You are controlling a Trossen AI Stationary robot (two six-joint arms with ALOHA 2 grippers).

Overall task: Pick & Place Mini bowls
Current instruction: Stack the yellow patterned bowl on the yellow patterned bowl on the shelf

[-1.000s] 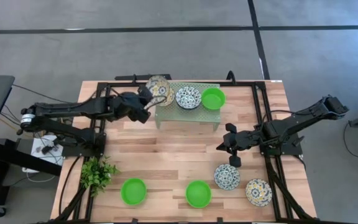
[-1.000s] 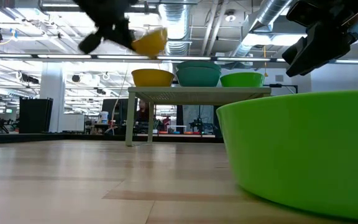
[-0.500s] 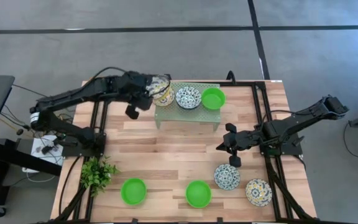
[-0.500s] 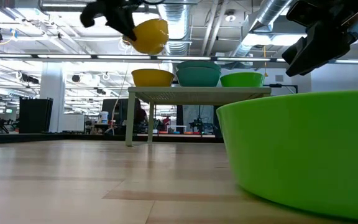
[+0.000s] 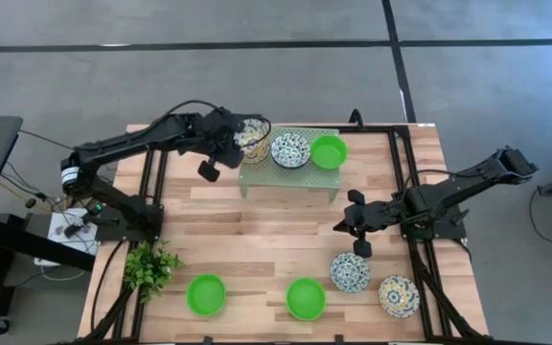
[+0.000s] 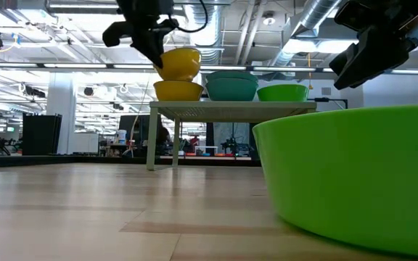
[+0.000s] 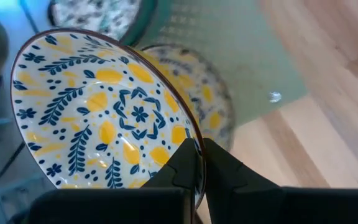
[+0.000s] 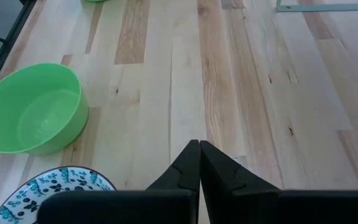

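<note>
My left gripper (image 5: 230, 140) is shut on a mini bowl (image 7: 98, 112) with a yellow and blue floral pattern. It holds the bowl (image 6: 178, 64) right above a like yellowish bowl (image 6: 178, 90) that stands on the left end of the pale green rack (image 5: 290, 171). A blue-patterned bowl (image 5: 290, 149) and a plain green bowl (image 5: 329, 151) also stand on the rack. Two green bowls (image 5: 206, 294) (image 5: 306, 298) and two patterned bowls (image 5: 350, 272) (image 5: 399, 296) rest on the table's near part. My right gripper (image 5: 357, 222) is shut, hovering above the table, right of its middle. My left gripper pinches the bowl's rim (image 7: 190, 138), one finger inside the bowl and one outside. The fingers come from the table's left, slanting down. The bowl sits mouth up, slightly tilted, clear of the table; whether its base touches the bowl beneath (image 7: 204, 102) I cannot tell.
A small leafy plant (image 5: 149, 266) stands at the table's near left. Bare wood (image 5: 276, 230) lies between the rack and the near row of bowls. Black frame rails (image 5: 405, 172) run along the table's sides. A green bowl (image 8: 33, 109) lies ahead of my right gripper.
My left gripper has carried the patterned bowl a little toward the right and then down onto the rack's left end. The bowl was tipped on its side and now hangs nearly level just over the yellowish bowl there. The left arm's elbow has swung toward the far edge.
</note>
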